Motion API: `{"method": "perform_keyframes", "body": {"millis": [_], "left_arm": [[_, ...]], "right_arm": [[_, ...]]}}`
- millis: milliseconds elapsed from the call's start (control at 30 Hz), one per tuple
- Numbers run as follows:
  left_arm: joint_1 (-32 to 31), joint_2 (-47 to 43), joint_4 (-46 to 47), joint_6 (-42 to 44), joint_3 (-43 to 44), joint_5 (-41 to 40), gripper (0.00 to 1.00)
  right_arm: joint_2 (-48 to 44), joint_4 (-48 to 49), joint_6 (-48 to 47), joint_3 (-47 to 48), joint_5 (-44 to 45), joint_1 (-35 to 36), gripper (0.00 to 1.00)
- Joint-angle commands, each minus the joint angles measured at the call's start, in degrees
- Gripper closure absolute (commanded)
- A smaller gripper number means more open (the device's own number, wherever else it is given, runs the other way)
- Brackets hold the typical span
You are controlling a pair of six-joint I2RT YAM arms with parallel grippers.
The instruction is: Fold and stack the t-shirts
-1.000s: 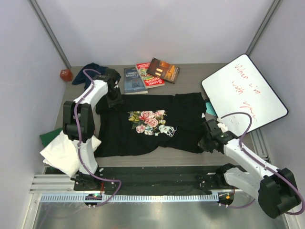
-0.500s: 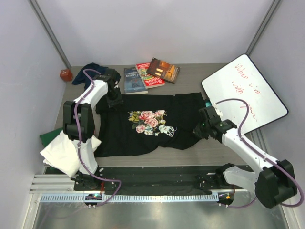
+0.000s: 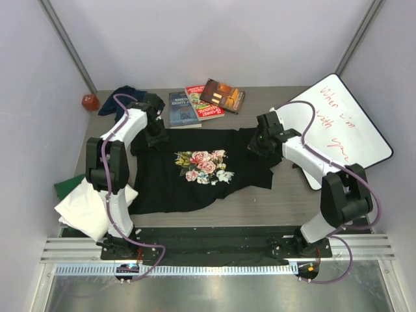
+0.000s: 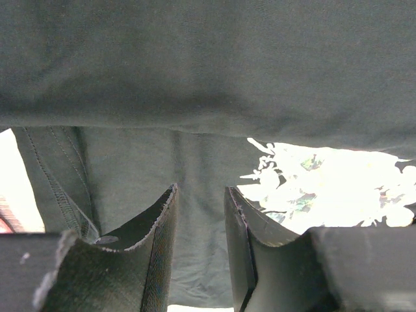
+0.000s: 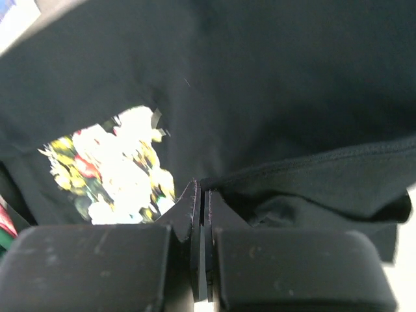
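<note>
The black t-shirt (image 3: 195, 188) with a rose print (image 3: 205, 167) lies spread on the table, its right side drawn up and inward. My right gripper (image 3: 258, 144) is shut on its hemmed edge (image 5: 312, 166), the fingertips (image 5: 195, 195) pressed together. My left gripper (image 3: 156, 138) rests at the shirt's back left corner. In the left wrist view this gripper (image 4: 201, 190) stands open, with black cloth (image 4: 208, 78) showing in the gap. A navy t-shirt (image 3: 123, 94) lies crumpled at the back left. Folded white (image 3: 84, 208) and green (image 3: 65, 186) t-shirts sit at the front left.
Three books (image 3: 205, 101) lie at the back behind the shirt. A whiteboard (image 3: 338, 123) with red writing leans at the right, close behind my right arm. A small red object (image 3: 90, 101) sits in the back left corner.
My right gripper has travelled from the shirt's front right corner back and to the left, pulling the shirt's right edge with it. The left arm has stayed put.
</note>
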Motion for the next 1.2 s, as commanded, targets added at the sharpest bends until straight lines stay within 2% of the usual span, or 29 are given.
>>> {"method": "perform_keyframes", "body": {"millis": [0,200,500,533,600,633,800,933,1033,1167], "left_arm": [[-0.2,0.2,-0.6,1.1,2.4,0.3,0.65],[-0.1,0.4,-0.7,1.2,2.6,0.3,0.65],[-0.1,0.5,-0.9,1.2,2.7,0.1,0.65],[-0.1,0.5,-0.9,1.2,2.7,0.1,0.65],[-0.2,0.5,-0.9,1.2,2.4,-0.2,0.65],[-0.2,0.3,-1.0,1.3,2.2,-0.2,0.65],[-0.1,0.7,-1.0,1.2,2.4,-0.1,0.65],[-0.2,0.9,-1.2,1.2,2.6,0.2,0.65],[-0.1,0.4,-0.9,1.1,2.4,0.5,0.65],[-0.2,0.8,-0.9,1.0,2.6,1.1,0.65]], "right_arm": [[5.8,5.2,-2.4,5.8,-1.2,-1.3,0.99],[14.3,8.3,-3.4,11.7,-4.8,-1.8,0.99],[18.9,11.9,-5.6,19.5,-7.4,-1.8,0.98],[19.6,11.8,-6.7,19.8,-8.0,-1.8,0.81],[19.6,10.6,-7.7,20.3,-8.5,-1.8,0.60],[18.2,10.4,-8.2,19.7,-8.3,-1.9,0.57],[10.5,8.2,-13.8,14.6,-3.2,-1.8,0.52],[4.3,0.1,-18.0,13.0,4.0,-1.8,0.52],[-0.8,-3.8,-18.8,8.1,7.9,-1.9,0.51],[-2.9,-7.9,-17.5,3.4,10.3,-1.9,0.49]]}}
